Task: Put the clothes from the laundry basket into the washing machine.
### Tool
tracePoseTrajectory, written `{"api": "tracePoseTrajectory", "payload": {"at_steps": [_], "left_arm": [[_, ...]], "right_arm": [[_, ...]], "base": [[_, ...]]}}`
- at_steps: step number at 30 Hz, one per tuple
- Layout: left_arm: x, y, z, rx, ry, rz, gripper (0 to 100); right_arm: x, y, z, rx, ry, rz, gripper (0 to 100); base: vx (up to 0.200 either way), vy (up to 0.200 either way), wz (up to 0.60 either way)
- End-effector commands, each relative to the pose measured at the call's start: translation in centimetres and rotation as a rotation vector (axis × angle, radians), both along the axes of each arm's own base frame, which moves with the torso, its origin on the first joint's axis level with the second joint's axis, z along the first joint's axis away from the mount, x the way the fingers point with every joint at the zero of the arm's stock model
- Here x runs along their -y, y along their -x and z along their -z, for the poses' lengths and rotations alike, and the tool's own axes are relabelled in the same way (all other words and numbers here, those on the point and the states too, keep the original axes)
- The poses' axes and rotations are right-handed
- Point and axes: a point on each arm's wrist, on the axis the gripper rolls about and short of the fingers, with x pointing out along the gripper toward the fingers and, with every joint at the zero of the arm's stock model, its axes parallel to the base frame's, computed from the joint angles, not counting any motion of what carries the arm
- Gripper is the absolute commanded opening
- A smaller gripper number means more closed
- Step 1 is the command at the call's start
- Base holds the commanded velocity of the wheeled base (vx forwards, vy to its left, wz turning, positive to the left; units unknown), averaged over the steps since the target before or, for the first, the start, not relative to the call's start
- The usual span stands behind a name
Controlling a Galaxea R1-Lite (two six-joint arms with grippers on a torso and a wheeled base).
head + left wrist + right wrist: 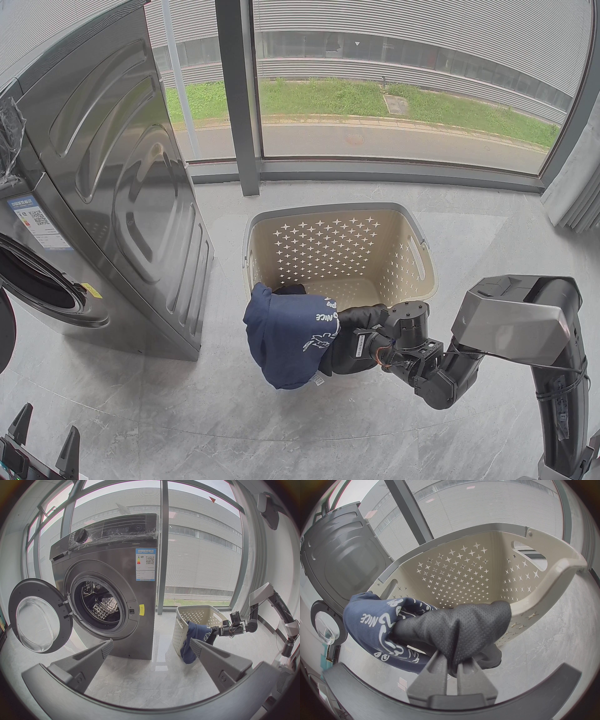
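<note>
- Clothes (300,340) are waiting on a trip to the washing machine (125,187), standing far left w/ its door (39,616) swung wide & its drum mouth (100,603) gaping.
- Left gripper (150,642) is hovering low at near left, facing the washer front, jaws spread w/ nothing btwn them.
- Laundry basket (337,209) is sitting on the floor (250,425) just right of the washer, w/ the bundle hanging at its near rim.
- Navy top (287,337) is draping over that rim's left end & dangling outside the basket, touching the black mesh garment (462,623) bunched on its right.
- Right gripper (453,662) is reaching in from the right, jaws clenched on a fold of the black mesh. The navy piece looks to be still resting on the rim, not pinched itself.
- Doing this step well, by my read:
  - raising the mesh clear of the rim before swinging left, so it isn't snagging on the basket;
  - keeping the pinch firm & the carry slow, since only a fold of the mesh is held;
  - steering round the washer's corner & staying off the open door;
  - pushing well into the drum mouth before letting go, so nothing is trailing over the sill.
</note>
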Motion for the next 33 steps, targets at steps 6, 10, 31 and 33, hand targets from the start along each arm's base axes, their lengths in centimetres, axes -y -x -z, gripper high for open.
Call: {"api": "tracePoseTrajectory", "payload": {"at_steps": [6,10,31,33], "left_arm": [[0.0,-0.1,0.5,-0.007,-0.001,0.0,100],[0.0,-0.1,0.5,-0.007,0.0,0.0,100],[0.0,-0.1,0.5,-0.007,0.003,-0.002,100],[0.0,-0.1,0.5,-0.007,0.005,-0.002,100]], "right_arm": [[1.0,4.3,-4.7,0.067,-0.007,-0.059,0],[1.3,5.9,-6.5,0.112,-0.019,-0.083,0],[3.7,12.6,-15.5,0.395,-0.108,-0.184,0],[3.8,12.8,-16.0,0.413,-0.109,-0.184,0]], "base": [[0.0,0.0,0.0],[0.0,0.0,0.0],[0.0,0.0,0.0],[0.0,0.0,0.0]]}}
